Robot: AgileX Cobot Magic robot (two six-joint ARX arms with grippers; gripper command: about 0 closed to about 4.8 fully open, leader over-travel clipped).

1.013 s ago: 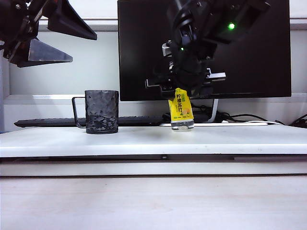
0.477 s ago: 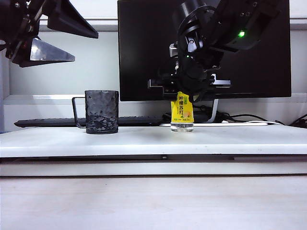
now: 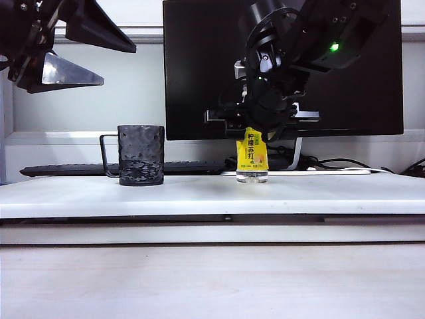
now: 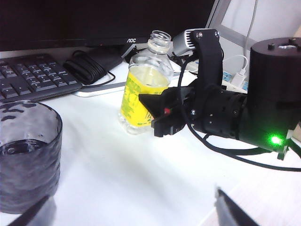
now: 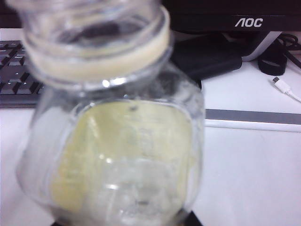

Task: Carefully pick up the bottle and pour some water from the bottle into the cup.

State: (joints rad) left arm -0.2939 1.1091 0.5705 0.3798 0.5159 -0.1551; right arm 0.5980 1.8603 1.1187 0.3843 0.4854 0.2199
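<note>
The bottle (image 3: 252,156), clear with a yellow label and no cap, stands upright on the white table (image 3: 332,196). My right gripper (image 3: 256,129) comes down from above and is opening around its upper body. In the left wrist view a black finger (image 4: 157,110) is at the label of the bottle (image 4: 141,89). The bottle (image 5: 117,141) fills the right wrist view between the jaws of the right gripper (image 5: 141,222). The water level I cannot make out. The dark dimpled cup (image 3: 141,156) stands to the left of the bottle, apart from it. My left gripper (image 3: 118,64) hangs open high above the cup (image 4: 28,155).
A black monitor (image 3: 199,66) stands close behind the bottle. A keyboard (image 3: 66,169) lies behind the cup, and cables (image 4: 89,66) lie by the monitor foot. A white cable plug (image 5: 287,89) lies on the table to one side.
The right arm has shifted slightly down and to the right. The bottle has gone from leaning to upright and still stands on the table. The left arm has kept still.
</note>
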